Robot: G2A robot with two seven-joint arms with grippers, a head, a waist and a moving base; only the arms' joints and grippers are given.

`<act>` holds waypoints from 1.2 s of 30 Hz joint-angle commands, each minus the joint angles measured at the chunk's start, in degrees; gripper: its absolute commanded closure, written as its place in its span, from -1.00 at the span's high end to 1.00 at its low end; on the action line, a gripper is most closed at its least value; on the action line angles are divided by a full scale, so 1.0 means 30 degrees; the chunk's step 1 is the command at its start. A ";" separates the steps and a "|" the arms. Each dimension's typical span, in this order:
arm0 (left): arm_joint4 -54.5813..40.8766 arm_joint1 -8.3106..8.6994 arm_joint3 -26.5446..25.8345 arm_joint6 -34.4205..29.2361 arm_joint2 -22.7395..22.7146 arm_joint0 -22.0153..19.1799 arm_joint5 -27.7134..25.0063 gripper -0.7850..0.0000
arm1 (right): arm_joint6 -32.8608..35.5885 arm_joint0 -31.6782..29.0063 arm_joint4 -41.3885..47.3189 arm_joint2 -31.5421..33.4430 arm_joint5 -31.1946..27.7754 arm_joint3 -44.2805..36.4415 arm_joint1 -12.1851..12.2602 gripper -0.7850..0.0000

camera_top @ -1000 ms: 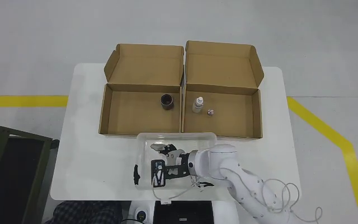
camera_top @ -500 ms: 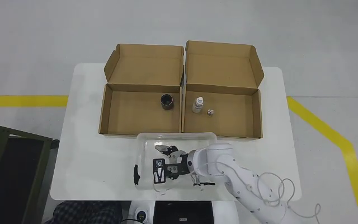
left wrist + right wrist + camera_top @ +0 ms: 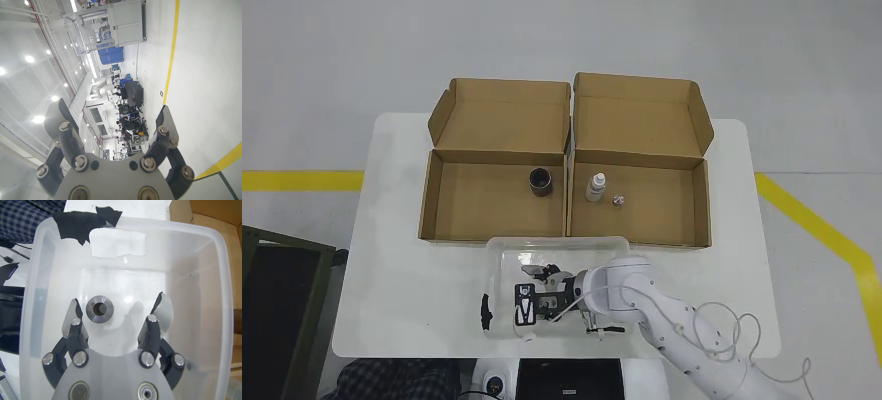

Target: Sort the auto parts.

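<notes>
The right gripper (image 3: 118, 300) is inside the clear plastic bin (image 3: 217, 237) at the near edge of the white table (image 3: 392, 250). Its jaws are spread apart and grasp nothing. A steel bushing (image 3: 99, 309) lies flat on the bin floor with its bore facing up. It sits between the fingers, just beside one and well apart from the other. Torn black tape (image 3: 75, 222) is stuck to the bin wall.

The left gripper (image 3: 113, 108) is aimed away from the table, with its jaws spread and empty.

Two open cardboard boxes stand side by side behind the bin. The left cardboard box (image 3: 457, 225) holds a dark cylindrical part (image 3: 540, 180). The right cardboard box (image 3: 682, 225) holds a white bottle-shaped part (image 3: 596, 186) and a small pale part (image 3: 618, 200).
</notes>
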 commanded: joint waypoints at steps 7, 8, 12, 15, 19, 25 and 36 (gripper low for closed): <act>0.0001 0.0000 0.0000 0.0000 0.0000 0.0000 0.0000 1.00 | -0.0024 0.0281 0.0116 -0.0431 0.0112 0.0669 -0.0044 0.53; 0.0001 0.0000 0.0000 0.0000 0.0000 0.0000 0.0000 1.00 | 0.0016 0.0327 0.0121 -0.0500 0.0074 0.0700 -0.0049 0.51; 0.0001 0.0000 0.0000 0.0000 0.0000 0.0000 0.0000 1.00 | 0.0121 0.0500 0.0201 -0.0713 0.0113 0.0924 -0.0080 0.29; 0.0001 0.0000 0.0000 0.0000 0.0000 0.0000 0.0000 1.00 | 0.0157 0.0602 0.0268 -0.0883 0.0121 0.1061 -0.0103 0.02; 0.0001 0.0000 0.0000 0.0000 0.0000 0.0000 0.0000 1.00 | 0.0239 0.0714 0.0474 -0.1017 0.0204 0.1190 -0.0125 -0.21; 0.0001 0.0000 0.0000 0.0000 0.0000 0.0000 0.0000 1.00 | 0.0447 0.0811 0.0759 -0.1193 0.0217 0.1122 -0.0128 -0.74; 0.0001 0.0000 0.0000 0.0000 0.0000 0.0000 0.0000 1.00 | 0.0123 0.0850 0.1716 -0.0955 0.0130 0.0604 -0.0015 -1.00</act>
